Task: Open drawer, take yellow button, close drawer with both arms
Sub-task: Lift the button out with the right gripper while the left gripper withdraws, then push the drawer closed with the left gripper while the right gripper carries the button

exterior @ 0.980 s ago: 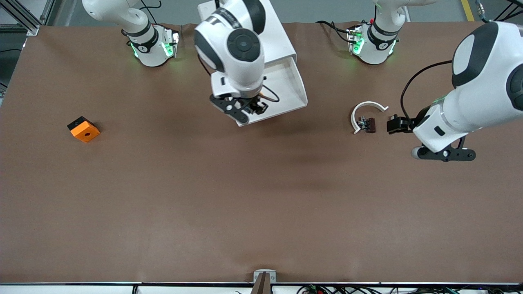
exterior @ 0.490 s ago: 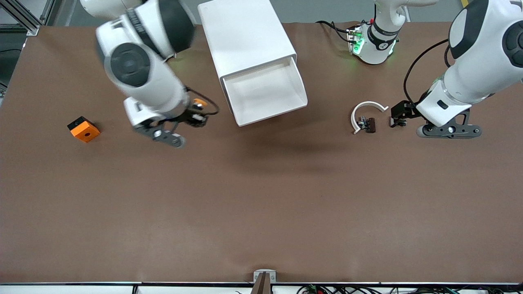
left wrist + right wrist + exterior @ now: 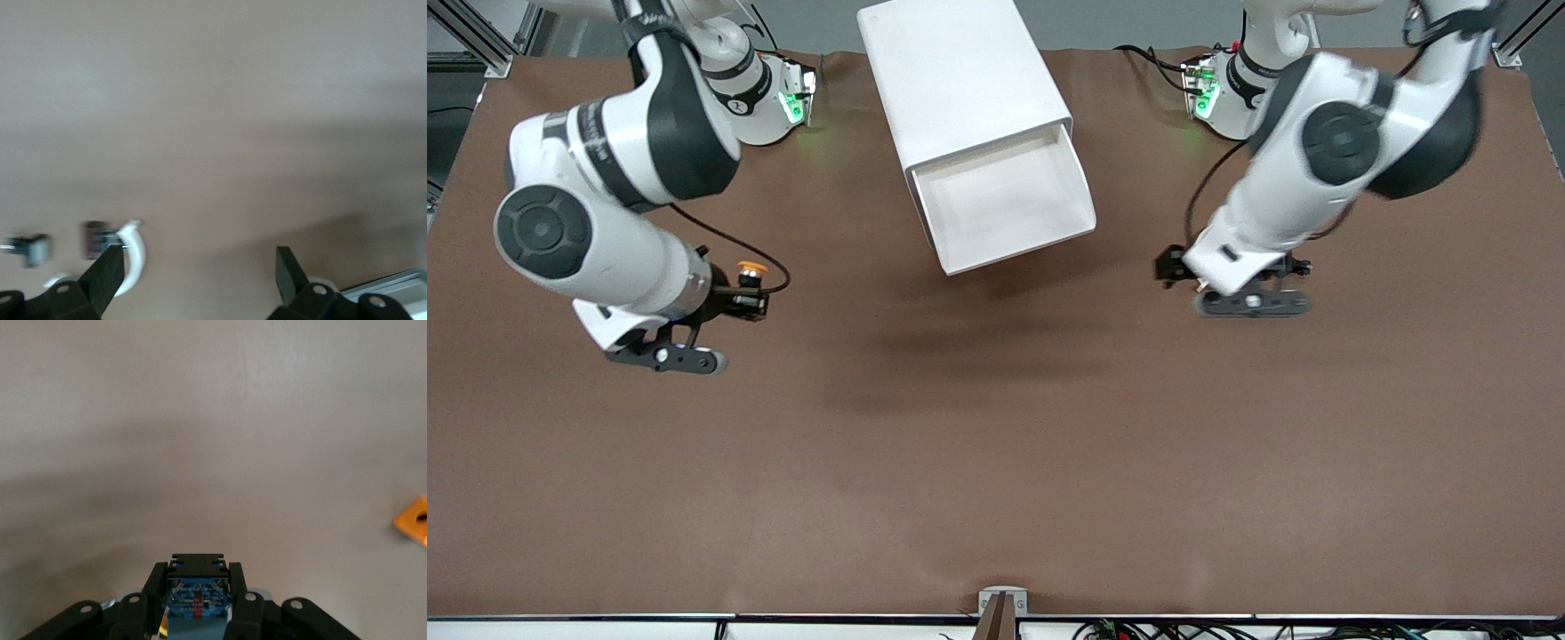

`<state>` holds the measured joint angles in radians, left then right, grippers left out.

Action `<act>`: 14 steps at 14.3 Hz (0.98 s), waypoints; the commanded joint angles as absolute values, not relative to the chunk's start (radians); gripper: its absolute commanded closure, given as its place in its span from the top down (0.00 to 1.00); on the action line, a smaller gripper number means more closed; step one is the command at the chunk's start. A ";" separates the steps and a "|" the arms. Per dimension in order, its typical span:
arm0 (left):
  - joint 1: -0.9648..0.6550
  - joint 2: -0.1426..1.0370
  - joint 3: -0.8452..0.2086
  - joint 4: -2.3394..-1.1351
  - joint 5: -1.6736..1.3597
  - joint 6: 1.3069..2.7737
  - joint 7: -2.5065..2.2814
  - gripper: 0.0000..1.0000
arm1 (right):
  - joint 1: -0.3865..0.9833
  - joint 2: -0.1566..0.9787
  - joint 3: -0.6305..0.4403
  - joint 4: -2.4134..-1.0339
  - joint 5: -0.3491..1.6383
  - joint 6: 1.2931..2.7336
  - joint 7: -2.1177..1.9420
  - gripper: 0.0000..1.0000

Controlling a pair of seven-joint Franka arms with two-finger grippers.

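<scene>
The brown counter (image 3: 996, 462) carries a white cabinet (image 3: 960, 80) near the arms' bases, midway between them. Its uppermost drawer (image 3: 1005, 209) stands pulled out toward the front camera, its white tray bare inside.

The right arm (image 3: 596, 213) reaches out over the counter toward its own end of the table. The right claw (image 3: 749, 298) is up in the air over bare counter, clamped tight on the button (image 3: 751, 268); the front view shows the round orange cap, and the right wrist view shows the dark blue body (image 3: 196, 597) pinched between the two black fingers (image 3: 155, 593). The button is thus out of the drawer, well apart from the cabinet. An orange block (image 3: 415, 520) lies at the edge of the right wrist view; in the front view the arm hides it.

The left arm (image 3: 1316, 169) hangs over the counter toward the left arm's end. The left claw (image 3: 200, 273) has its fingers (image 3: 107, 277) spread wide with nothing between them. Below it lie a white curved ring (image 3: 133, 250) and small dark parts (image 3: 93, 239) just beside it, blurred in the left wrist view.
</scene>
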<state>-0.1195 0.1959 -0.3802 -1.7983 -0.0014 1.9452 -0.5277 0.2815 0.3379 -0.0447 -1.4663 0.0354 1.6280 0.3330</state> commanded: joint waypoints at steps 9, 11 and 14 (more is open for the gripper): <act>-0.383 0.388 -0.406 -1.704 0.094 2.046 -1.139 1.00 | 0.000 0.229 -0.028 -2.060 0.025 2.256 -0.055 0.00; -0.416 0.400 -0.407 -1.701 0.092 2.046 -1.176 1.00 | -0.043 0.241 -0.028 -2.140 0.025 2.391 -0.057 0.00; -0.425 0.410 -0.408 -1.701 0.080 2.045 -1.199 1.00 | -0.081 0.284 -0.028 -2.169 0.025 2.491 -0.084 0.00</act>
